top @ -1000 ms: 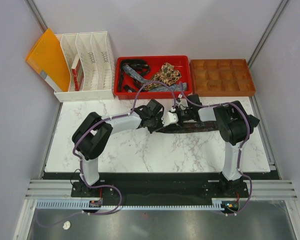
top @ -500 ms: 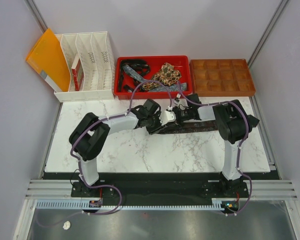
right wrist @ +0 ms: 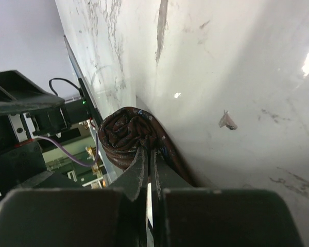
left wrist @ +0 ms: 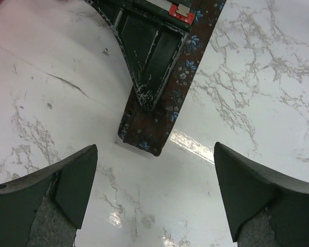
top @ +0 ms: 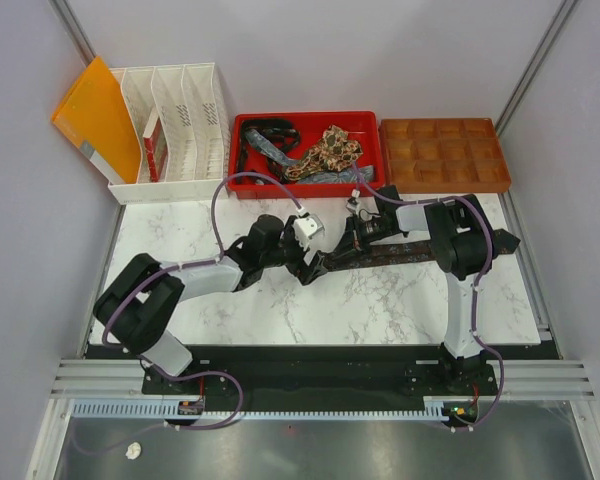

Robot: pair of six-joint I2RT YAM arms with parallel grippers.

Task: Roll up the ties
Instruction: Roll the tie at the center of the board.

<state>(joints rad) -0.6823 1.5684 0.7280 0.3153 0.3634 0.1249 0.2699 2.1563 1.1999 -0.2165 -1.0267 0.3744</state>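
Observation:
A dark brown tie with small blue flowers lies across the marble, its left end wound into a small roll. My right gripper is shut, its tips biting into the edge of that roll; the loose strip runs back alongside one finger. From above, the right gripper sits at the tie's left end. My left gripper stands wide open just short of that end, holding nothing. In its view the right arm's finger lies on the tie. Seen from above, the left gripper is just left of the tie.
A red tray behind holds more ties, a tan speckled one and a blue patterned one. A brown compartment tray stands to its right, a white file rack and orange folder at back left.
The left gripper opened, let go of the tie's end and rose a little. The right gripper closed on the rolled end.

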